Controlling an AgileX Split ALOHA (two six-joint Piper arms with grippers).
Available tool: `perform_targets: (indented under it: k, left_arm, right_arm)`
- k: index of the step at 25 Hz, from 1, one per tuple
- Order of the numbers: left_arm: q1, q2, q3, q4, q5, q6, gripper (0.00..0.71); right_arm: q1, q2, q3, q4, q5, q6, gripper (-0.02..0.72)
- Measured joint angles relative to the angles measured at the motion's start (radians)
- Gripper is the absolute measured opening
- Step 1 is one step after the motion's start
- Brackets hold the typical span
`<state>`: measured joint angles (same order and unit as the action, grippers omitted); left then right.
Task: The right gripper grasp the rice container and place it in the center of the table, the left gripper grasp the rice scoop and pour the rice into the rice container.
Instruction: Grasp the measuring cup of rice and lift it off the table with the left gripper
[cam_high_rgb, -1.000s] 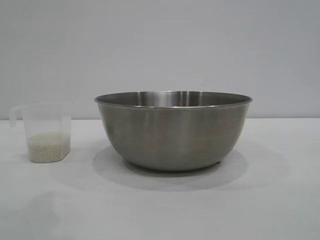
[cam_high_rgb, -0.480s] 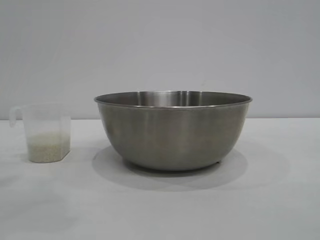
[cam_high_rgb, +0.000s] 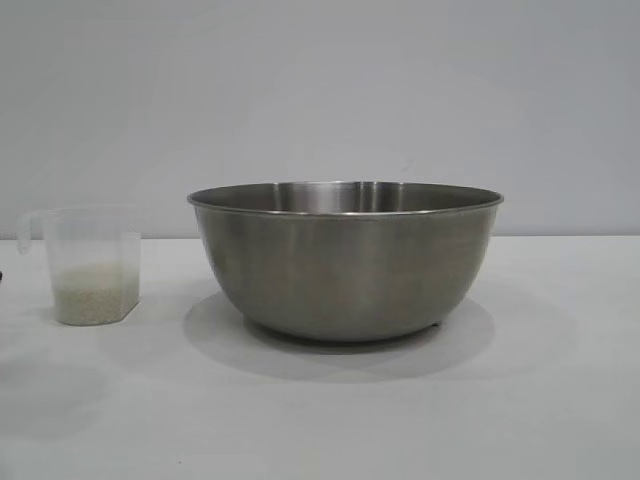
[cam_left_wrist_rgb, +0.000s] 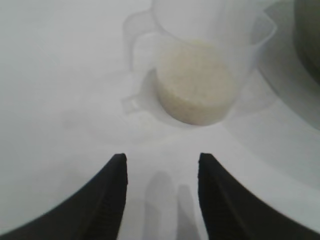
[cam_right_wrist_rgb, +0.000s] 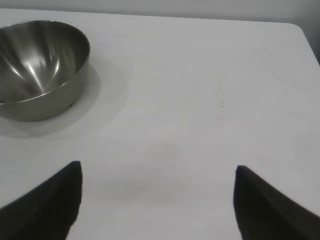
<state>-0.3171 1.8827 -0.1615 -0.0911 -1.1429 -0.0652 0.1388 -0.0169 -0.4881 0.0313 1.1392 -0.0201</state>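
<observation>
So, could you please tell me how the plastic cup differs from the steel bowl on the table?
The plastic cup is small, see-through and straight-sided with a loop handle; the steel bowl is far larger, opaque grey metal, rounded and handleless. The cup holds rice in its bottom part; the bowl, seen from the right wrist, is empty. Both stand upright on the white table, apart from each other.

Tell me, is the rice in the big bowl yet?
Not yet. The rice container already sits mid-table, and the right gripper is open, away from it. The left gripper is open just short of the rice scoop, which holds the rice. Grabbing and pouring remain.
</observation>
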Motion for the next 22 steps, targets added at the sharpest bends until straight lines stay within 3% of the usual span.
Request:
perform_targets:
  k: [4, 22]
  left_arm:
    - [0.0, 0.0, -0.031, -0.058, -0.002, 0.003, 0.319]
    - [0.0, 0.004, -0.133, -0.048, -0.002, 0.098, 0.319]
  right_arm:
    - [0.0, 0.0, 0.0, 0.0, 0.0, 0.0, 0.566]
    - [0.0, 0.0, 0.0, 0.0, 0.0, 0.0, 0.566]
